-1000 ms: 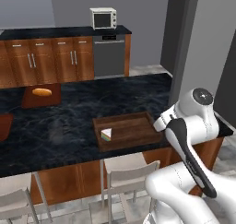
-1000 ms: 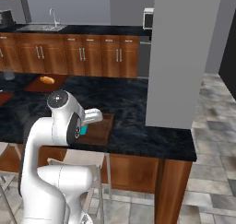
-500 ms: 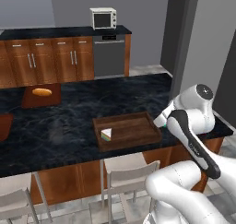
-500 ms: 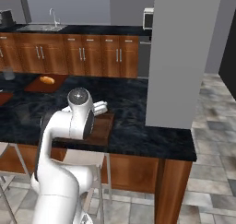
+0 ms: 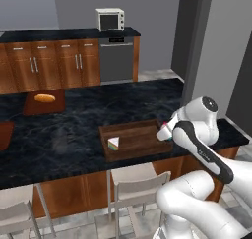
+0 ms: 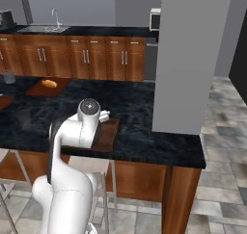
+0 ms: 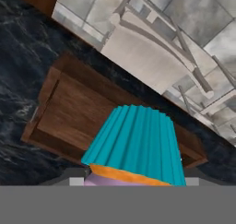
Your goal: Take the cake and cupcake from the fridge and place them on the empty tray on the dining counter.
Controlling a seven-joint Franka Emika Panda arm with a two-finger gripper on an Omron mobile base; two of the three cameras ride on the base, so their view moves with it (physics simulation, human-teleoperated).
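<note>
— What colours sit before me?
— Teal ribbed wrapper on my cupcake (image 7: 133, 142), brown wooden tray (image 7: 69, 108), black white-veined bench (image 5: 74, 130).
— And the cake (image 5: 113, 143)?
— White, rainbow stripes.

Cupcake (image 7: 133, 144) frosting partly hidden behind gripper

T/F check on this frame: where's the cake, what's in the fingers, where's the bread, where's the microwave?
1. The cake lies in the tray. True.
2. The fingers hold the cupcake above the tray. True.
3. The bread sits in the tray. False: it lies on a separate flat board.
4. The microwave stands on the dining counter. False: it stands on the far wall counter.
</note>
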